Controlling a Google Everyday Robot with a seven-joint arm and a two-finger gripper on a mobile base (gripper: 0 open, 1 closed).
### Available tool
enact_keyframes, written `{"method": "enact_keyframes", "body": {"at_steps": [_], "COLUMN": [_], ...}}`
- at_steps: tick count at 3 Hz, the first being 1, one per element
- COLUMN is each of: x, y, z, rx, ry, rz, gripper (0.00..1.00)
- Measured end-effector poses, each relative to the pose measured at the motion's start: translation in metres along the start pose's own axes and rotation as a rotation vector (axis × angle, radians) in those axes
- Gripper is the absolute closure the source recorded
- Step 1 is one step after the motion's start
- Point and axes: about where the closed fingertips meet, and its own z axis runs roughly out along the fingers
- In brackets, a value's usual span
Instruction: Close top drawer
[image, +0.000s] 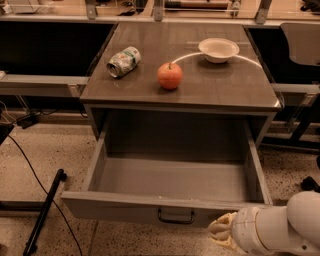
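The top drawer (150, 210) is grey and pulled far out of the cabinet, its inside empty. Its flat front faces me with a small dark bail handle (176, 217) at centre. My gripper (223, 234) is at the bottom right, low in front of the drawer front and just right of the handle, on the end of the white arm (285, 230). It does not touch the drawer front as far as I can see.
On the cabinet top (240, 92) lie a crushed can (123, 61), a red apple (170, 75) and a white bowl (218, 49). A black cable and bar (44, 210) lie on the speckled floor at left. Dark tables flank the cabinet.
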Motion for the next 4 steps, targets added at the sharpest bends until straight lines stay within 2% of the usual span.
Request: {"method": "enact_keyframes", "body": {"at_steps": [1,2,4], "x": [0.004,-0.004,-0.032], "y": [-0.004,-0.009,-0.029], "z": [0.013,0.026,0.038], "rx": [0.033,0.067,0.097], "ry": [-0.140,-0.271,-0.380], "rz": [0.023,0.027,-0.002], "gripper": [1.00,1.00,1.00]}}
